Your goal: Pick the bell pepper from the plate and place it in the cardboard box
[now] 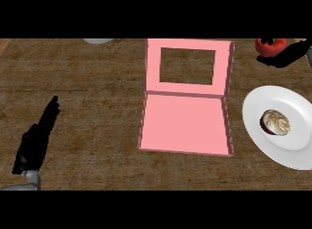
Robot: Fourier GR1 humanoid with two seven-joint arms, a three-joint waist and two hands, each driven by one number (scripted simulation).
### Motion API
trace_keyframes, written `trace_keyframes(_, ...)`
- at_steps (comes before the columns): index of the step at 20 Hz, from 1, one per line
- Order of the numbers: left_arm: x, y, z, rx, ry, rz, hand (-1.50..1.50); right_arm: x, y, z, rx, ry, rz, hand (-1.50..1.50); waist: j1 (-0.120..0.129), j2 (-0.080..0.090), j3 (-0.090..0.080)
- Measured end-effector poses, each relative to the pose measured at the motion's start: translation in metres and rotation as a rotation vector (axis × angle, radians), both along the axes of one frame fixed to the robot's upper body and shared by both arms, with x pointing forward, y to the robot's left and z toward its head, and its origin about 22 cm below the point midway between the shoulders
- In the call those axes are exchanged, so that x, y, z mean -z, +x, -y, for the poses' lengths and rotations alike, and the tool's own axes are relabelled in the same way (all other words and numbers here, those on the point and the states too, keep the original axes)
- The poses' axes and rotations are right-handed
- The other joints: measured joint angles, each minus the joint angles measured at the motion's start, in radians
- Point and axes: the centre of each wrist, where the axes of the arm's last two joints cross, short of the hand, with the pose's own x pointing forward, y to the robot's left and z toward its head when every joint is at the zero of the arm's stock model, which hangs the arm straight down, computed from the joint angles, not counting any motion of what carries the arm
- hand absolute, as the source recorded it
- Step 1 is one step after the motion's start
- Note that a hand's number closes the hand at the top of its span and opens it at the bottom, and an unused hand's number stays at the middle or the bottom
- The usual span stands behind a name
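A red bell pepper (269,46) shows at the top right, beyond the white plate (301,152) and off it. My right hand (289,55) is curled against the pepper's right side and holds it, partly hiding it. The pink box (184,125) lies in the middle with its windowed lid (188,88) folded open toward the far side; its tray has nothing in it. The pepper is to the right of the lid's far corner. My left hand (34,141) rests at the lower left with straight fingers, holding nothing.
A small brown and cream swirled item (276,122) sits on the plate. A pale round object (97,40) peeks in at the top edge, left of the box. The counter is dark wood (92,98).
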Motion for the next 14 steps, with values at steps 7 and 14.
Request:
trace_keyframes(7, -0.003, -0.005, -0.008, -0.019, 0.002, 0.003, 0.0, -0.025, 0.011, -0.063, -0.105, 0.012, -0.036, 1.5, -0.015, -0.007, -0.001)
trace_keyframes(14, 0.002, -0.005, -0.013, -0.028, 0.0, -0.002, 0.0, -0.022, 0.004, -0.135, -0.188, -0.038, -0.11, 1.5, -0.02, -0.003, 0.0)
